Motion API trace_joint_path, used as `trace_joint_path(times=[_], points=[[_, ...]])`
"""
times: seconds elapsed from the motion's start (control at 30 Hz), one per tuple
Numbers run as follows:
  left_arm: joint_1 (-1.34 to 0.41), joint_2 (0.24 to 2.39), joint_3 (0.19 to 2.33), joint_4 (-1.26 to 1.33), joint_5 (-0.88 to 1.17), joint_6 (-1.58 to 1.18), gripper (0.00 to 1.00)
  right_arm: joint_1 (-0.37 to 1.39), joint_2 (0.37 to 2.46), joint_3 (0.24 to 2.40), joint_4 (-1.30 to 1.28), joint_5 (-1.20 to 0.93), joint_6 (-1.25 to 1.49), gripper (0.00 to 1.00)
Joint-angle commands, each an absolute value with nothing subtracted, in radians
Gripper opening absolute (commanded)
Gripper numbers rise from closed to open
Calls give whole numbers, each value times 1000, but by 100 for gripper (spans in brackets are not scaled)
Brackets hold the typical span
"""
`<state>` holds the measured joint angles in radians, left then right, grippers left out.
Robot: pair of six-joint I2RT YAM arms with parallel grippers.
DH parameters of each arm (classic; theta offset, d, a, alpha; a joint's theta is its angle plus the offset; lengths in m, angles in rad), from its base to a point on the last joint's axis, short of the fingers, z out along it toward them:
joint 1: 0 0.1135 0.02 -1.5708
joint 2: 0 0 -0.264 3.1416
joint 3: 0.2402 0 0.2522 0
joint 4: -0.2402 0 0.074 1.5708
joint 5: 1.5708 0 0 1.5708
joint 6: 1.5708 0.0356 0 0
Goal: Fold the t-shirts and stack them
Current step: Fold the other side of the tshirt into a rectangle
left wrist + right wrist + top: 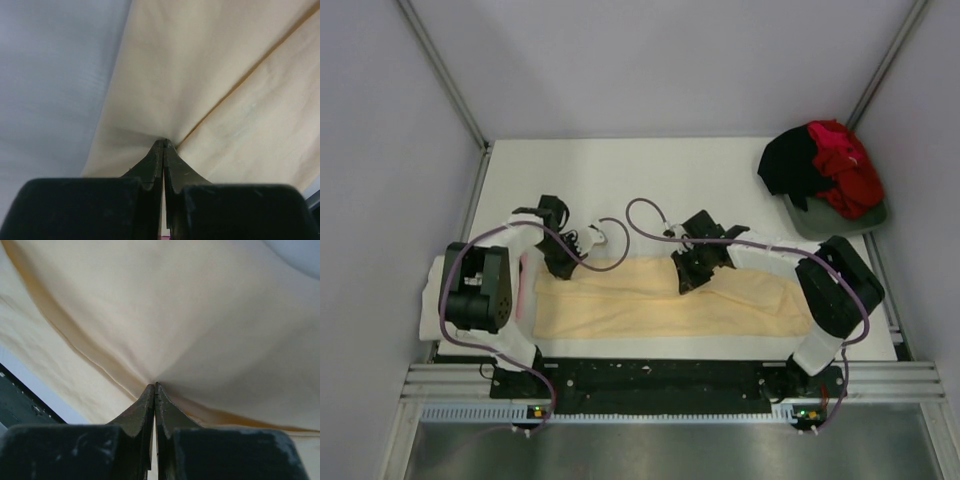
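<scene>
Pinching pale yellow t-shirt (650, 310) between closed jaws: left gripper (164, 143), right gripper (154, 386).

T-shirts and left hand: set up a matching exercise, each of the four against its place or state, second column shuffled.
1. pale yellow t-shirt
2. black t-shirt
3. red t-shirt
4. left hand

A. right half of the far-right heap
B. pinched shut on yellow cloth
C. spread out between the two arms
D. left half of the far-right heap

Pairs: 1-C, 2-D, 3-A, 4-B
</scene>
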<state>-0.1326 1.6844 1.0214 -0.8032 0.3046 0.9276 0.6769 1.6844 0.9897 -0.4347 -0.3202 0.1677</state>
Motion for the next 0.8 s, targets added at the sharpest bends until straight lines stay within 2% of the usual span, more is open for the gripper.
trace_joint_path(times=[0.0, 0.33, 0.5, 0.6, 0.67, 0.77], points=[[-120, 1597, 976, -894, 313, 992, 2, 698, 1623, 948, -396, -351, 141, 0], [-97, 1444, 876, -1149, 356, 1187, 4, 709, 1554, 867, -370, -396, 141, 0], [-97, 1437, 807, -1157, 252, 1198, 4, 713, 1545, 828, -397, -396, 160, 0], [-91, 1419, 859, -1157, 268, 1164, 6, 713, 1462, 833, -411, -391, 178, 0], [-89, 1408, 938, -1166, 316, 1125, 13, 712, 1382, 860, -423, -341, 201, 1], [-77, 1414, 1060, -1103, 341, 1005, 23, 648, 1283, 908, -491, -181, 259, 15]])
